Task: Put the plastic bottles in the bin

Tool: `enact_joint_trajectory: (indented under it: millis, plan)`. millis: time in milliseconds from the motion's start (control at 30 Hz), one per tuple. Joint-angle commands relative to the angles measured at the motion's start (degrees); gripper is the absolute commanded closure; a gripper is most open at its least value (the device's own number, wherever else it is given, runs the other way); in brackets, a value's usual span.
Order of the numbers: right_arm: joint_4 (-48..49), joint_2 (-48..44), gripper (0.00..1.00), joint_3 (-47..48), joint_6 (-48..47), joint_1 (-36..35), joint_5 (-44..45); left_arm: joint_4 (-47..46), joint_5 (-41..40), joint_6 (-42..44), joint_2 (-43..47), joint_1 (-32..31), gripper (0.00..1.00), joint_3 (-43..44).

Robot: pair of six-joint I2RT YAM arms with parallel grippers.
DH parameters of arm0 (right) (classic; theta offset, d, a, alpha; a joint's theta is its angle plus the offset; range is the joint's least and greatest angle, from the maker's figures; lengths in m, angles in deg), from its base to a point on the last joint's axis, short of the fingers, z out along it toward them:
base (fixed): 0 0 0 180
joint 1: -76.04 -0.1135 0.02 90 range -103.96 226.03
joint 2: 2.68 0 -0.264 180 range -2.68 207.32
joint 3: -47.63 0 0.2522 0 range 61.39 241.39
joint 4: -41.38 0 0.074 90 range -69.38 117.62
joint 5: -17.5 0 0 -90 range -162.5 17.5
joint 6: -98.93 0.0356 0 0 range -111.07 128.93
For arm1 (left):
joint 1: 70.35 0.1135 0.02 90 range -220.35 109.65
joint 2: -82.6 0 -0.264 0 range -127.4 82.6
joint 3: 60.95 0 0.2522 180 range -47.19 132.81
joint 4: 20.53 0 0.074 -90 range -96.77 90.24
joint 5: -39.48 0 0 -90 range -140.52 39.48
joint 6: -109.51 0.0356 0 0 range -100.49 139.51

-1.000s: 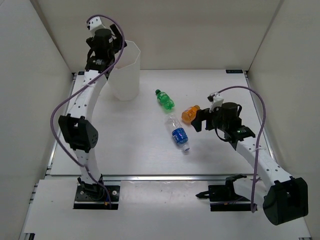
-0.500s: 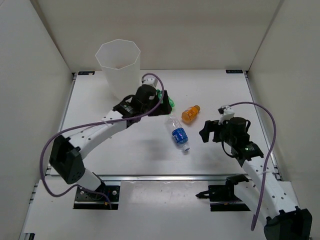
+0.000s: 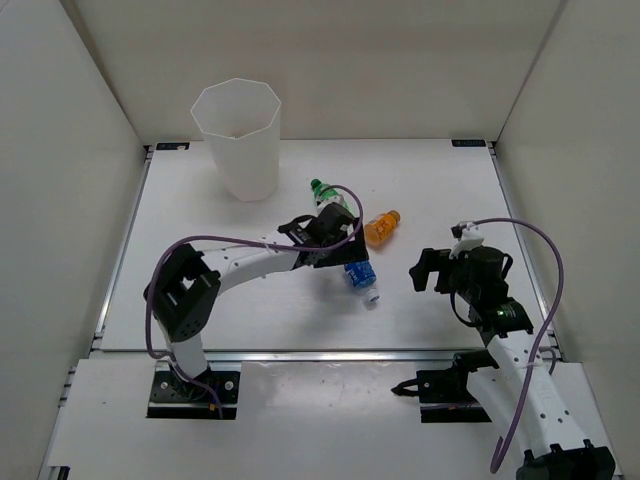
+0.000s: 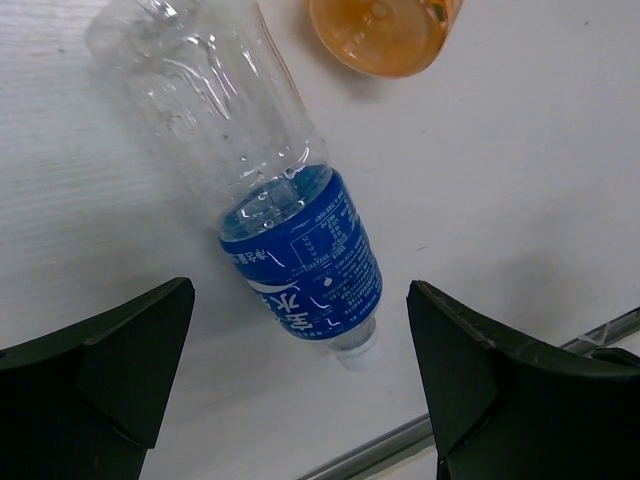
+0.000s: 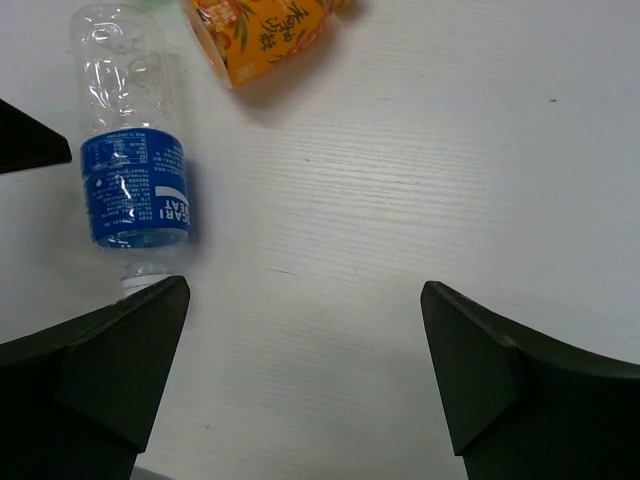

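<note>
Since the earlier pictures, the left claw (image 3: 345, 252) has been swung from the bin (image 3: 245, 160) to just above the blue-label bottle (image 3: 362, 276), and the right claw (image 3: 425, 268) pulled back. The green bottle (image 3: 320, 188) and orange bottle (image 3: 381, 227) are seen lying nearby.

In the left wrist view, the claw (image 4: 300, 290) is spread wide and empty, the bottle (image 4: 300, 250) lying slanted below its fingers (image 4: 110, 370). It is judged light, thin and slippery; its labelled middle should be squeezed gently.

In the right wrist view, that claw (image 5: 305, 290) is spread and empty, the bottle (image 5: 133, 190) off to one side.
</note>
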Motion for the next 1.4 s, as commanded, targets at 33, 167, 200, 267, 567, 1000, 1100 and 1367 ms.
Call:
enact_joint_trajectory:
  millis: [33, 167, 200, 267, 567, 1000, 1100, 1367]
  plan:
    - [1.10, -1.34, 0.01, -0.75, 0.90, 1.61, 1.63, -0.28, -0.62, -2.23, -4.77, -0.94, 0.01, 1.41]
    - [2.51, -3.44, 0.01, -1.89, 2.84, 4.60, -0.30, 1.84, -0.36, -2.40, -9.17, -0.93, 0.01, 3.62]
    - [2.77, -3.54, 0.01, -2.32, 2.84, 5.30, -0.83, 1.49, -0.18, -2.23, -9.36, -0.50, 0.01, 3.36]
    - [2.95, -4.33, 0.01, -2.24, 2.75, 6.71, -1.62, 1.23, -0.88, -2.23, -9.27, -0.32, 0.03, 3.19]
    - [3.56, -0.29, 0.01, -0.04, 1.79, 2.85, 1.97, -1.84, 0.26, 0.06, 0.65, 4.60, 0.52, -6.20]
    - [11.83, 12.27, 0.01, 2.94, 2.58, 3.64, -0.75, 2.82, -5.45, 22.64, 17.63, 20.59, 0.61, 16.35]
    - [12.97, 14.91, 0.01, 4.61, 1.88, 3.29, -0.49, -0.87, -7.11, 24.66, 13.43, 25.16, 0.59, 25.66]
    - [14.99, 19.93, 0.01, 8.13, 0.21, 5.83, 0.31, -10.38, -14.24, 23.45, -7.94, 36.32, 0.57, 50.25]
